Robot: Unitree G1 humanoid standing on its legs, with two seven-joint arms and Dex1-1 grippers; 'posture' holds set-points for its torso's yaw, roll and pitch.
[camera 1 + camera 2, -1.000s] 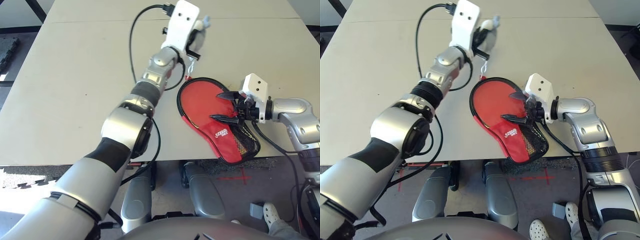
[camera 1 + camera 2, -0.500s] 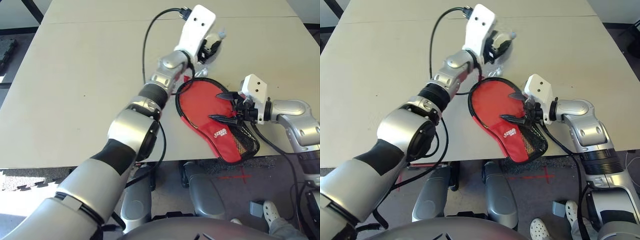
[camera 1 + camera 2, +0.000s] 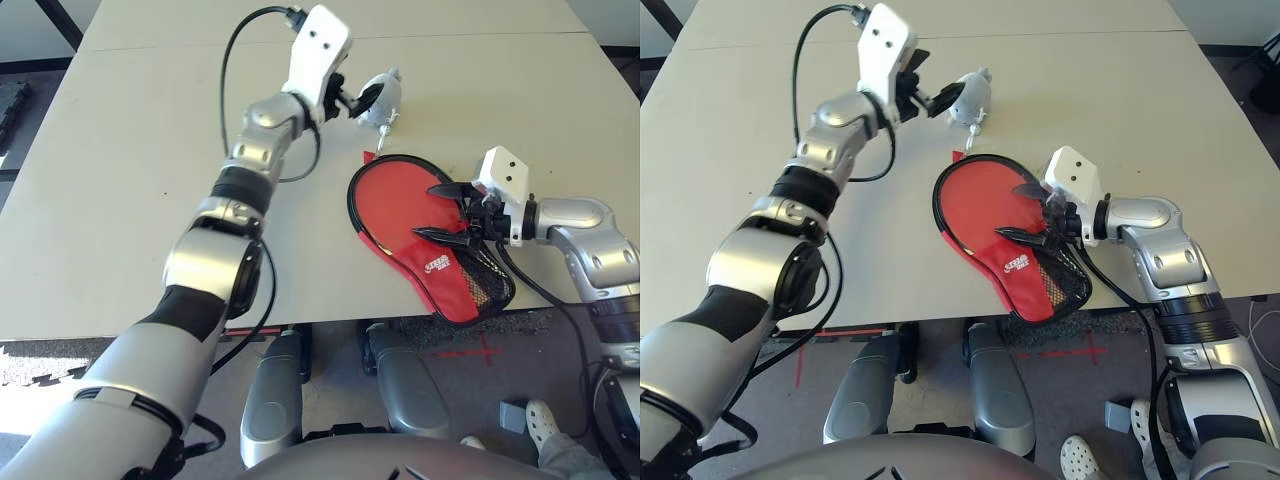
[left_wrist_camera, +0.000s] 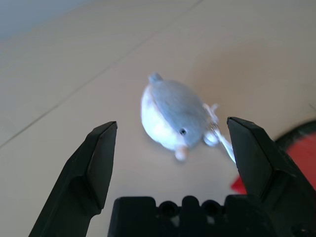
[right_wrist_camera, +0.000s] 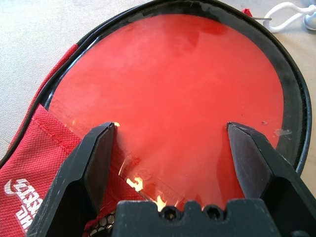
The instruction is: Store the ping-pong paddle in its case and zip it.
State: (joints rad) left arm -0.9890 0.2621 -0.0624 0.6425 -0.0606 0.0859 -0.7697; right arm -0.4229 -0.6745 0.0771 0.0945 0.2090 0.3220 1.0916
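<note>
Ping-pong paddle and case are lying together on our counter, the red blade showing above the case's red fabric and black mesh. We are keeping our right gripper over them, fingers apart — our left gripper is also spreading its fingers, near a grey-and-white plush.

Relative to the case: red woven cloth, black mesh at its pocket. Inside its rim, paddle: smooth red rubber-like face, slightly glossy. Beyond it, toy: soft, plush-looking, matt. Beneath it, table: smooth, matt top.
</note>
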